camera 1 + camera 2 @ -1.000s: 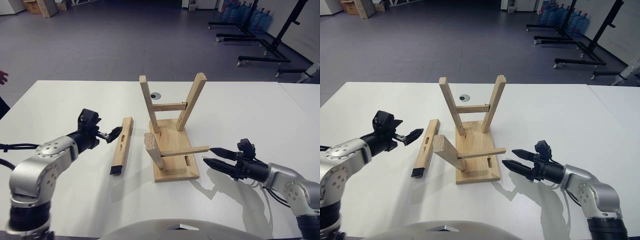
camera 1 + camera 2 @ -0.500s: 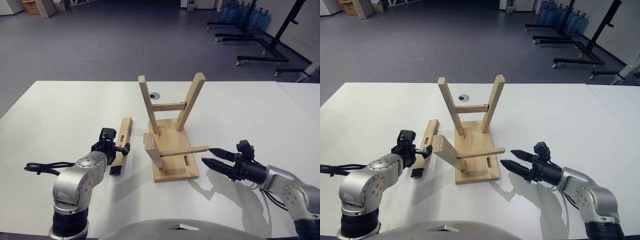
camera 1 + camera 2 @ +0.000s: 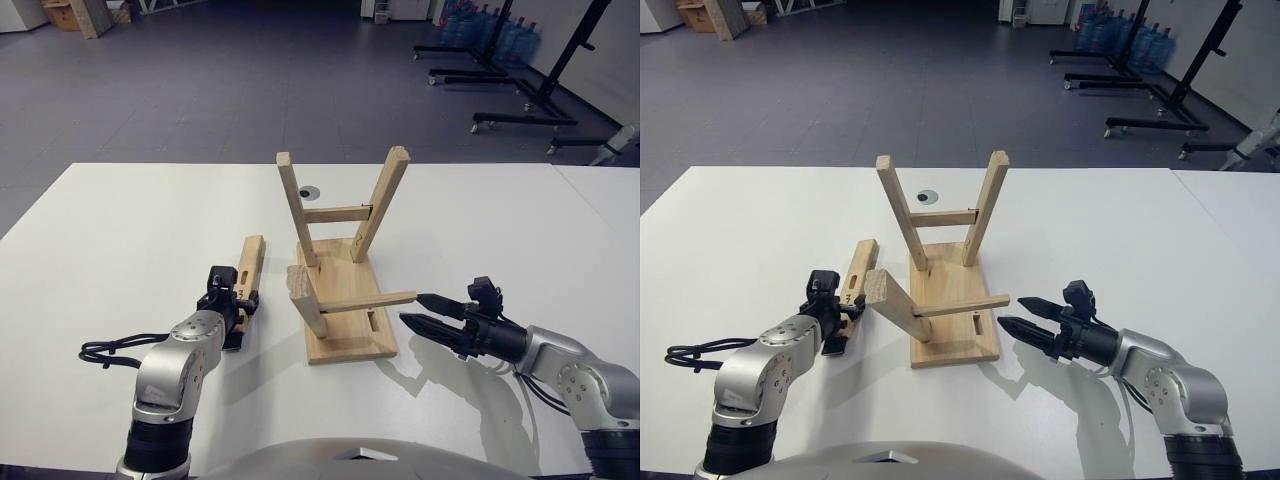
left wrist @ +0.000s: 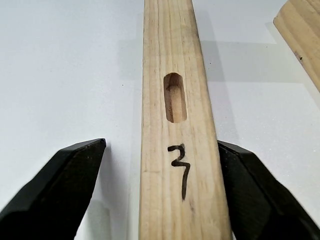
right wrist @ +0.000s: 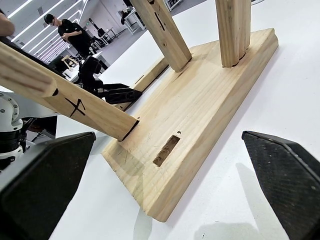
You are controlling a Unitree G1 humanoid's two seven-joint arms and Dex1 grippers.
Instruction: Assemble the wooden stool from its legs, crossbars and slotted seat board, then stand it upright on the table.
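A loose leg (image 4: 170,60) lies flat on the table (image 3: 120,230) just left of the upturned seat board (image 3: 345,348), and the left gripper (image 4: 161,144) straddles it with open jaws that should close squarely across its sides, while the right gripper (image 3: 410,308) hovers open and empty near the crossbar (image 3: 370,300).

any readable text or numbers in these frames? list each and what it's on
"3": hand-drawn in black marker on the loose leg, next to its slot; the stroke is loose and could pass for a 7.
"4": hand-drawn in black marker on the tilted leg seated in the seat board.
Labels on the water jugs in the background: too small to read.
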